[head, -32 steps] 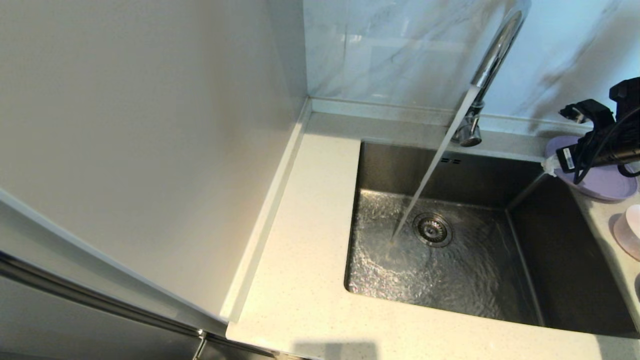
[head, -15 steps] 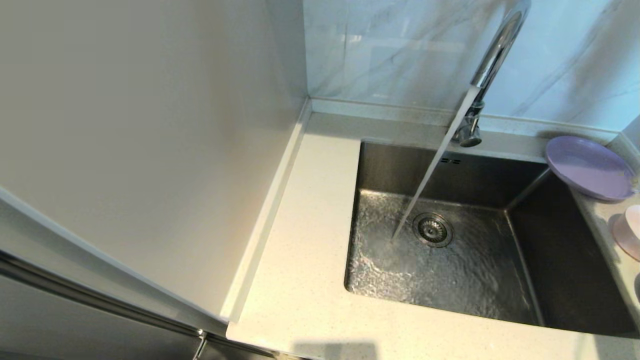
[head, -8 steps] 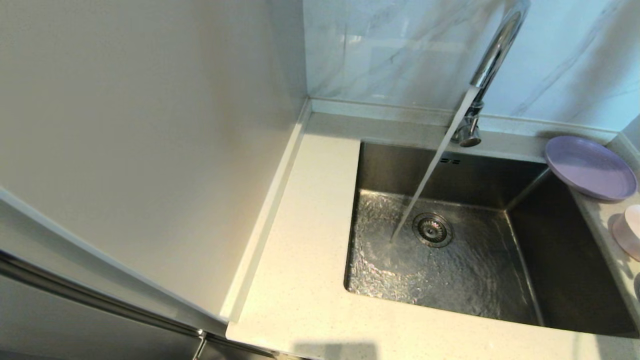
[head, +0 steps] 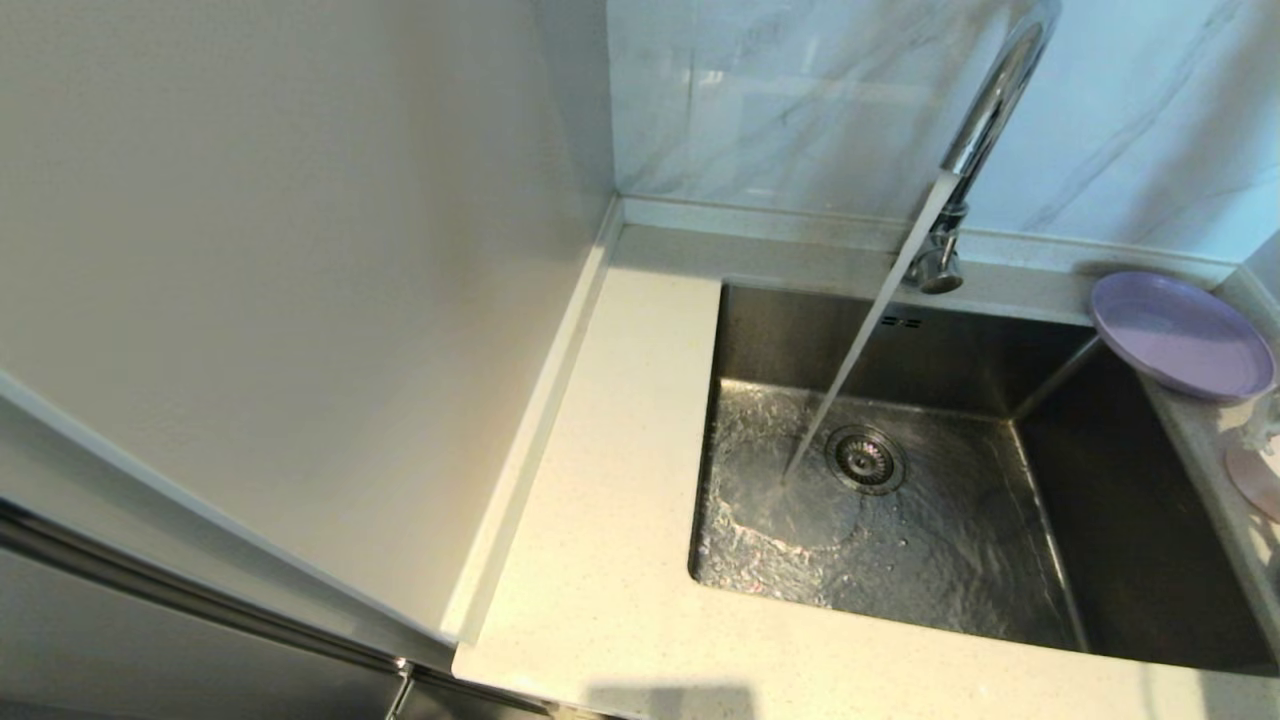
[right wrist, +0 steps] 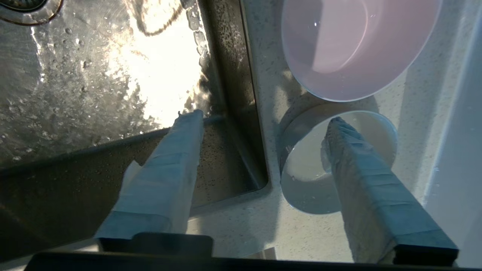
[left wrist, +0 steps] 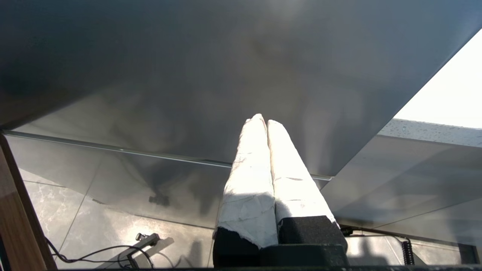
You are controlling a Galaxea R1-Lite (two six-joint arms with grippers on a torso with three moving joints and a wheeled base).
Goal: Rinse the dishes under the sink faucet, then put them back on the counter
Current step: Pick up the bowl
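From the head view, water runs from the sink faucet into the steel basin, striking just beside the drain. The lavender plate lies on the surface at the basin's far right corner, its edge jutting a little over the basin. At the right border I make out only a sliver of the pink bowl; my right arm barely shows there.

My left wrist view shows the left tool parked with its wrapped fingers pressed together, facing a grey panel, away from the work.

My right wrist view shows the right tool spread wide and gripping nothing. One finger hangs over the basin's edge, the other over a small pale bowl standing on the surface, just beside a wider pink bowl. I judge I am picking the next dish to rinse. The next move calls for straddling the small bowl's wall and closing. The pink neighbour and the wall alongside leave little room.
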